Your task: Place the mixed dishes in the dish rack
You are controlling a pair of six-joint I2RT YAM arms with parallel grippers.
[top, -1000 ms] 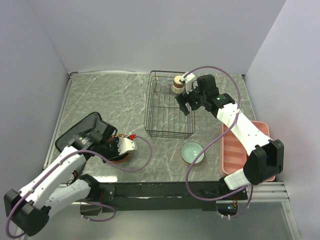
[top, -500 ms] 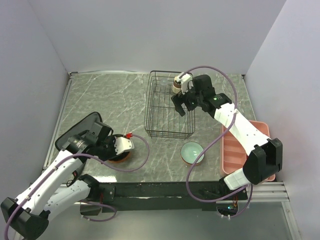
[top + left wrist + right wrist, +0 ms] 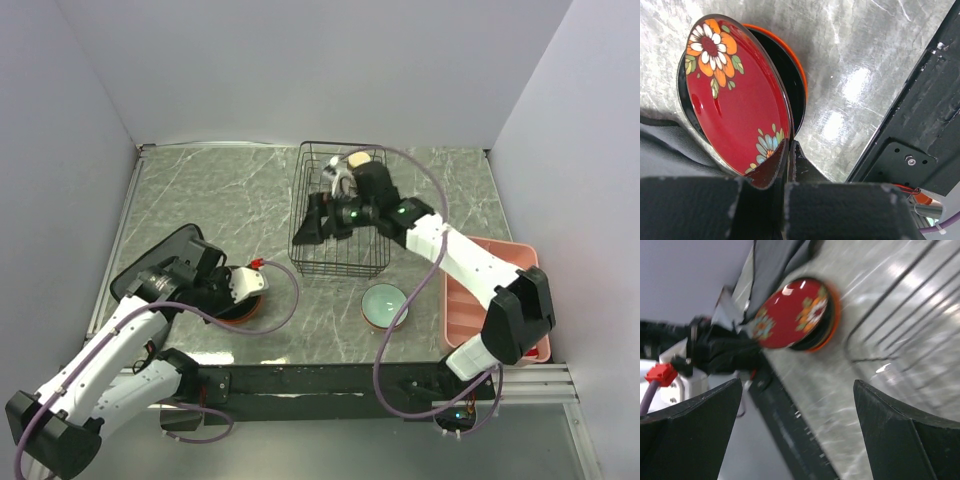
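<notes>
My left gripper is shut on the rim of the glossy red floral bowl and holds it tilted on edge. The bowl leans over a dark dish with an orange-red rim at the near left of the table. The pinch shows in the left wrist view. My right gripper is open and empty above the black wire dish rack, pointing left. It looks towards the red bowl. The small tan cup stands in the rack's back right corner. The pale mint-green bowl sits on the table in front of the rack.
A black cloth lies under my left arm at the left. A pink compartment tray lies at the right, under my right arm. The rack's wires show at the right of the right wrist view. The black front rail runs along the near edge.
My right gripper has left the tan cup's side at the rack's back right and swung left over the rack. The cup stays in the rack. My left gripper keeps its hold on the red bowl.
</notes>
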